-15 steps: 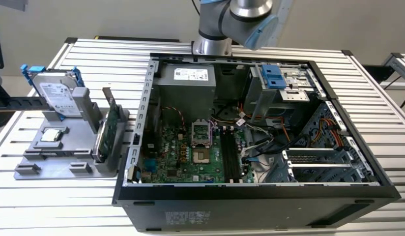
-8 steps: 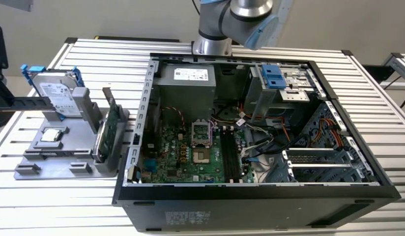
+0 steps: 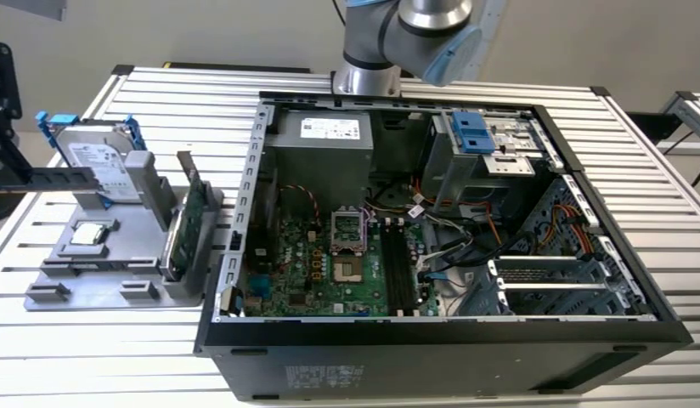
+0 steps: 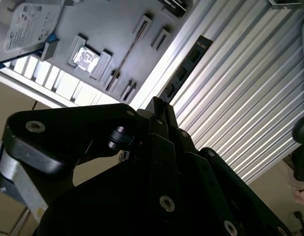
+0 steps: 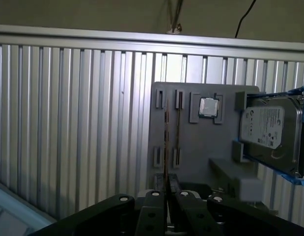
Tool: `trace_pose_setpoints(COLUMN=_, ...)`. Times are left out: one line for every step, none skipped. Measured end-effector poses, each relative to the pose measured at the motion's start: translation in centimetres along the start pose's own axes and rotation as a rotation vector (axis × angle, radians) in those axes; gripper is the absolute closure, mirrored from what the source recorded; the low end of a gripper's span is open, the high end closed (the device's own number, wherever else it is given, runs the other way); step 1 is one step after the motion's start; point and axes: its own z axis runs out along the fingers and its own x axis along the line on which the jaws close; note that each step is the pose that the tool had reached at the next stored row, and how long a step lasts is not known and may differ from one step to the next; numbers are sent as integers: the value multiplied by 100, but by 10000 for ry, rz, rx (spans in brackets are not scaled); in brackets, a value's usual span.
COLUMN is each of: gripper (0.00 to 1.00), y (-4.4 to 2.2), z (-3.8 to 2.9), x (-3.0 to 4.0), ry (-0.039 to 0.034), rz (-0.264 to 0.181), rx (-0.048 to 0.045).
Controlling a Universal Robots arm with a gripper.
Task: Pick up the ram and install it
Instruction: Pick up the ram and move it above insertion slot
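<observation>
My gripper [image 5: 166, 194] hangs high over the grey fixture tray [image 5: 201, 147], and its black fingers stand close together in both wrist views. A thin stick, seen edge-on as a narrow gold-brown line, runs out from between the fingers: the ram [image 5: 165, 147]. It hangs in the air, lined up with neither pair of tray slots. In the second wrist view the gripper [image 4: 158, 110] tapers to a narrow tip. The arm [image 3: 407, 34] rises out of the exterior view. Black memory slots [image 3: 397, 268] lie on the motherboard inside the open computer case [image 3: 441, 331].
On the tray [image 3: 112, 272] a green card [image 3: 183, 238] stands upright, a silver hard drive [image 3: 98, 157] with blue rails leans at the back, and a processor chip [image 3: 89, 234] lies flat. Cables and drive cages crowd the case's right half. The table is ribbed aluminium.
</observation>
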Motion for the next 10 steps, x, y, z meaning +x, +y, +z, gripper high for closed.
trace_pose_setpoints(gripper=100, y=-8, z=0, x=0, ry=0, rz=0, rx=0)
trace_pose_setpoints(gripper=100, y=-16, z=-1, x=1, ry=1, rz=0, rx=-1)
trace_pose_setpoints(gripper=100, y=-27, z=0, x=1, ry=0, rz=0, rx=0)
trace_pose_setpoints(gripper=100, y=-38, z=-1, x=2, ry=0, rz=0, rx=-1)
trace_pose_setpoints(gripper=100, y=-49, z=0, x=2, ry=0, rz=0, rx=0)
trace_pose_setpoints(gripper=100, y=-62, z=-1, x=3, ry=0, rz=-1, rx=-1)
trace_pose_setpoints(gripper=100, y=-73, z=-1, x=3, ry=0, rz=0, rx=-1)
trace_pose_setpoints(gripper=100, y=-85, z=0, x=4, ry=-1, rz=0, rx=1)
trace_pose_setpoints(gripper=100, y=-98, z=-1, x=4, ry=0, rz=0, rx=0)
trace_pose_setpoints(gripper=100, y=-109, z=0, x=5, ry=0, rz=0, rx=0)
